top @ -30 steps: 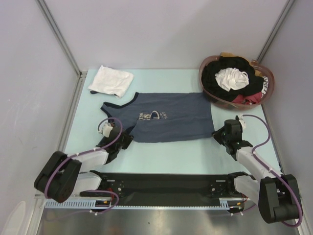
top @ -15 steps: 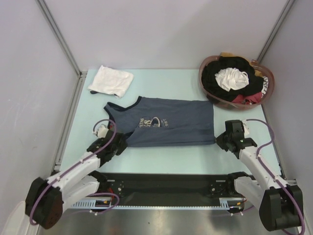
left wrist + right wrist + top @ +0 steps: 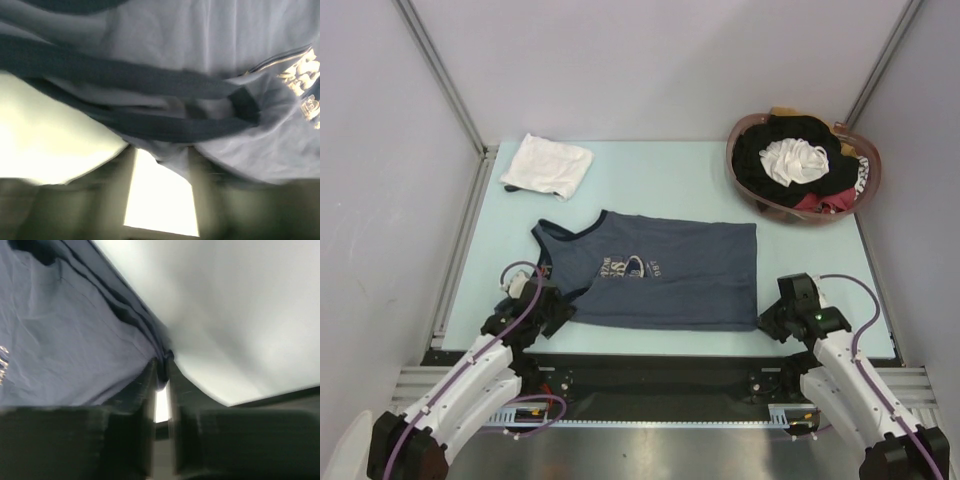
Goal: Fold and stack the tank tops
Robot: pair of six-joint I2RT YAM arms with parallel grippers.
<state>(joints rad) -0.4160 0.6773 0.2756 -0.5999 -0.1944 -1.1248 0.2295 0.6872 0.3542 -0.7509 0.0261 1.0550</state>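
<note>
Presently, on the pale blue-green tabletop (image 3: 660, 175), left to right.

- **Far left corner:** white tank top (image 3: 546, 165), folded to a small packet, well apart from both arms.
- **Near left:** left tool (image 3: 558, 308), low at the strap end of the grey-blue tank top (image 3: 665, 270). In its wrist view the fingers (image 3: 117, 195) stand parted, with bright tabletop in the gap. A dark-trimmed fold of cloth lies at the mouth.
- **Centre:** grey-blue tank top, spread flat, straps to the left, hem to the right, pale print on the chest.
- **Near right:** right tool (image 3: 769, 318) at the near hem corner. Jaws almost closed, with a thin slit between them and the hem corner in its mouth. Gripped or merely resting: cannot tell.
- **Far right:** round basket (image 3: 732, 160) heaped with clothes (image 3: 795, 160), black and white uppermost.
</note>
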